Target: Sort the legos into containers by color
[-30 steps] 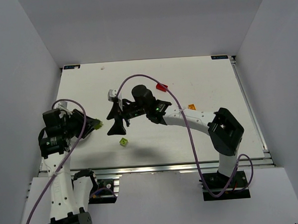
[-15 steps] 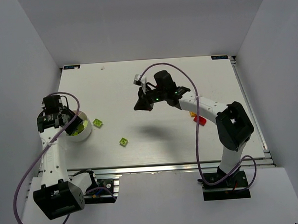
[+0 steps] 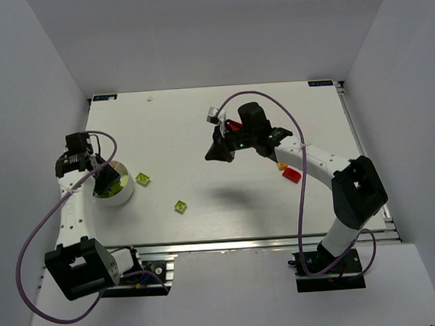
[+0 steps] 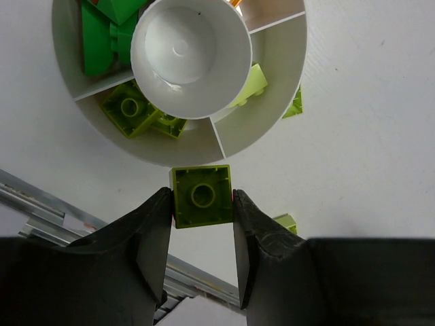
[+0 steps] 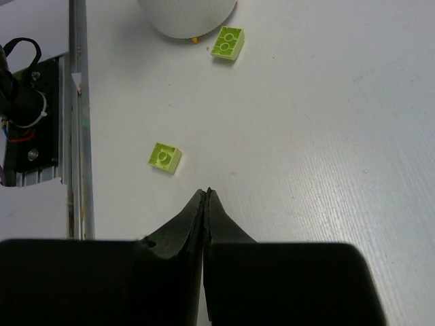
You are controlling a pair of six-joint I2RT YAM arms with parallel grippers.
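Swung up and to the right since a second ago, with the right hand [image 3: 218, 152] now pressed together on nothing above the desk [image 3: 206, 229]. Drawn back leftward too, with the left hand [image 4: 201, 201] pinching a lime brick [image 4: 202, 195] by two opposite flat walls, just outside the rim of the divided white dish [image 4: 275, 95]. Probably light, rigid and slick, so best squeezed square on, not by the corners. Left lying on the desk: a single-stud lime piece [image 5: 164, 157] and a larger lime piece [image 5: 228, 43].

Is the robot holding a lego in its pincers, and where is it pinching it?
The left pincer squeezes a lime green brick by its two opposite sides. The right pincer is shut on nothing.
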